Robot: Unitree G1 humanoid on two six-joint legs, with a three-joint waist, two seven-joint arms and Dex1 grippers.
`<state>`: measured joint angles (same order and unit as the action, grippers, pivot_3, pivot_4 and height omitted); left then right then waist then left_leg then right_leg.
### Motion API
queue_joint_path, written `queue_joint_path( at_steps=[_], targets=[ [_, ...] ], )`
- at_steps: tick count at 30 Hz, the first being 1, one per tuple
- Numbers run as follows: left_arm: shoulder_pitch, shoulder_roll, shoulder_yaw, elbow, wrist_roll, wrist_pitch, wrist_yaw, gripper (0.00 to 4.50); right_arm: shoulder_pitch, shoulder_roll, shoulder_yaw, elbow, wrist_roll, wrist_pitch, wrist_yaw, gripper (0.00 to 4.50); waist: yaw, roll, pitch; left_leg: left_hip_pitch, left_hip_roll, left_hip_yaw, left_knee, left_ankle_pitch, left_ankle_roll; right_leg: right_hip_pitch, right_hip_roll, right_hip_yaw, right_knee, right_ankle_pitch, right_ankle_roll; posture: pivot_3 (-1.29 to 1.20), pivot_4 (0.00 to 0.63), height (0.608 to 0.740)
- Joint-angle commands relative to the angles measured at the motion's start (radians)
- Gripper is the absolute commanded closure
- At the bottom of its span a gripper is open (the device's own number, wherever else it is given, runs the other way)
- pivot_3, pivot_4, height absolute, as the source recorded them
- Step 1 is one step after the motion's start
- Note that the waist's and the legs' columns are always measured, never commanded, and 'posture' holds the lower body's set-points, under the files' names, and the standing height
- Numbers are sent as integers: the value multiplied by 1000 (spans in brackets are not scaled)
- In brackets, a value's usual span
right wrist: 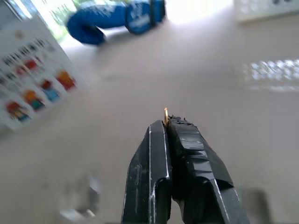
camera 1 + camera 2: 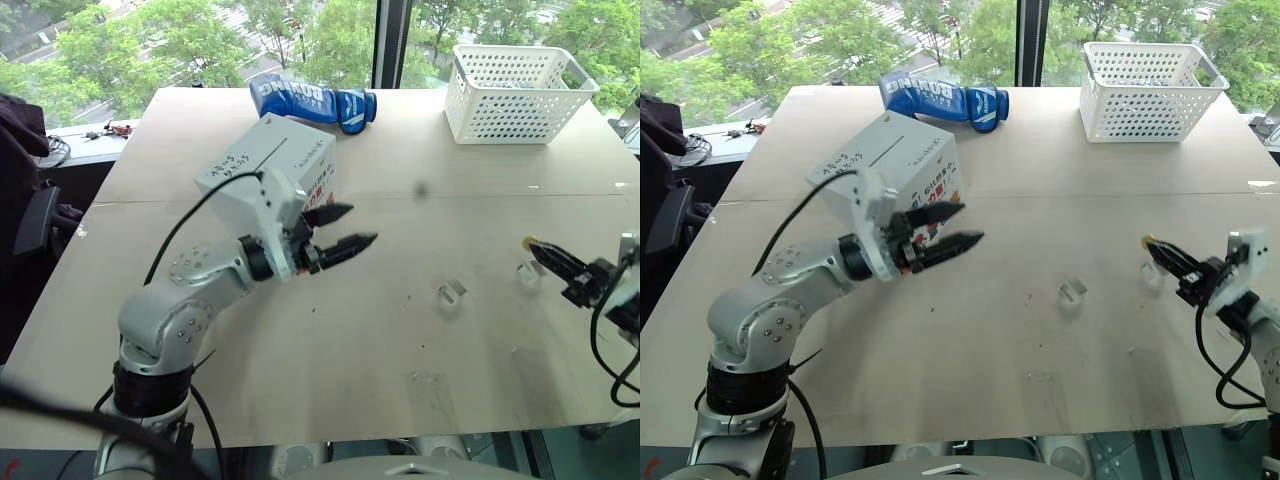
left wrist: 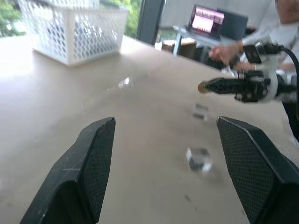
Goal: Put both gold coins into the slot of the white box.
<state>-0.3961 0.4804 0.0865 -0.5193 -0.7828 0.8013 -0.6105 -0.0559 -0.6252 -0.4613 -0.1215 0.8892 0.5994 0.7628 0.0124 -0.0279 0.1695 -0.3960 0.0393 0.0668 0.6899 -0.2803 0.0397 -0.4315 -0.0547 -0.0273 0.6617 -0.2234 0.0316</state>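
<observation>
**One coin pinched edge-on at the right; box and slot waiting on the left**

On the left half of the desk (image 2: 330,390), back toward the far edge, sits the white box (image 2: 285,160), tilted, its cartoon-printed face turned toward the robot. The slot (image 2: 268,155) runs as a thin dark line across its upper face beside the black handwriting. It is cardboard, so probably light and easy to shove; a poke at the slot could slide it unless it is steadied by its walls.

Just in front of the box hangs the left tool (image 2: 340,228), fingers spread wide with nothing between them, above the desk surface.

Along the far edge lie a blue boxing glove and, toward the far right corner, a white perforated basket (image 2: 515,92). Small clear plastic blocks (image 2: 452,293) are scattered right of centre.

Near the right edge, the right tool (image 2: 534,245) is closed tight on a gold coin (image 1: 165,116), a sliver of which peeks past the fingertips. A thin, hard, slick metal disc like this has little to grip: holding it by its flat faces, with the rim left projecting, suits feeding it into the narrow cut, but it could swivel or squirt out if nudged sideways. I cannot find the second coin.
</observation>
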Motion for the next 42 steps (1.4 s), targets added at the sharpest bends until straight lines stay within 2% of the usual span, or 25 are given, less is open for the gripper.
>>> queue_joint_path(
  at_steps=[1,4,9,12,16,17,18,20,22,23,24,31,38,40,41,42],
  targets=[
    [-81,-122,86,31,-143,-4,124,979,-104,105,9,-154,244,113,-160,4444,1,0,0,-1,1,-1,1,0,0,0,0,0,0,0,0,0,150,704],
    [-120,-230,128,56,-287,10,222,979,-195,195,61,-242,393,159,-290,4444,1,0,0,-2,0,-2,2,0,0,0,-1,-1,0,0,0,0,150,704],
    [-131,-335,121,74,-438,-2,297,979,-331,326,167,-319,589,159,-467,4444,1,0,0,-3,0,-3,3,2,-3,0,-1,-2,0,0,0,0,150,704],
    [-129,-381,111,69,-522,-13,318,979,-384,356,227,-347,654,165,-504,4444,-2,0,0,-4,-1,-4,3,2,-3,0,-1,-2,0,0,0,0,150,704],
    [-124,-393,89,60,-578,-23,338,979,-399,362,266,-366,704,154,-543,4444,1,0,0,-4,-1,-4,4,0,0,0,0,-2,0,0,0,0,150,704],
    [-122,-396,80,56,-587,-26,343,1528,-401,365,277,-374,717,151,-550,4500,1,0,0,-4,-1,-5,4,0,0,0,0,-3,0,0,0,0,150,704],
    [-120,-399,72,53,-597,-28,346,1778,-402,370,289,-383,726,147,-558,4500,0,0,0,-4,-1,-5,4,0,0,0,0,-2,0,0,0,0,150,704],
    [-119,-400,63,47,-617,-33,349,2730,-406,374,307,-397,745,141,-567,4500,0,0,0,-4,-1,-4,4,0,0,0,0,-2,0,0,0,0,150,704],
    [-117,-400,54,44,-630,-40,355,3470,-408,375,320,-406,757,136,-573,4500,0,0,0,-4,-1,-4,4,0,0,0,0,-2,0,0,0,0,150,704],
    [-116,-398,49,44,-635,-42,358,4121,-408,374,324,-408,760,133,-575,4500,0,0,0,-4,-1,-5,4,0,0,0,0,-2,0,0,0,0,150,704],
    [-115,-395,45,44,-642,-43,359,4460,-408,372,328,-409,762,131,-576,4500,0,0,0,-4,-1,-5,4,0,0,0,0,-2,0,0,0,0,150,704],
    [-107,-361,11,37,-724,-22,358,4460,-419,360,352,-419,775,122,-575,4500,0,0,0,-4,-1,-5,4,0,0,0,0,-2,0,0,0,0,150,704],
    [-98,-336,-4,52,-743,-28,378,4460,-426,363,368,-423,780,108,-575,4500,0,0,0,-4,-1,-5,4,0,1,0,0,-2,0,0,0,0,150,704],
    [-102,-335,1,64,-728,-45,388,4500,-425,362,367,-419,786,104,-571,3883,0,0,0,-4,-1,-5,4,0,1,0,0,-2,0,0,0,0,150,704],
    [-103,-334,2,67,-723,-52,391,4500,-425,360,367,-418,788,103,-570,3720,0,0,0,-4,-1,-5,4,0,1,0,0,-2,0,0,0,0,150,704],
    [-105,-333,4,71,-719,-58,396,4500,-423,355,367,-418,792,104,-568,3239,0,0,0,-4,-1,-5,4,0,1,0,0,-2,0,0,0,0,150,704]
  ],
)
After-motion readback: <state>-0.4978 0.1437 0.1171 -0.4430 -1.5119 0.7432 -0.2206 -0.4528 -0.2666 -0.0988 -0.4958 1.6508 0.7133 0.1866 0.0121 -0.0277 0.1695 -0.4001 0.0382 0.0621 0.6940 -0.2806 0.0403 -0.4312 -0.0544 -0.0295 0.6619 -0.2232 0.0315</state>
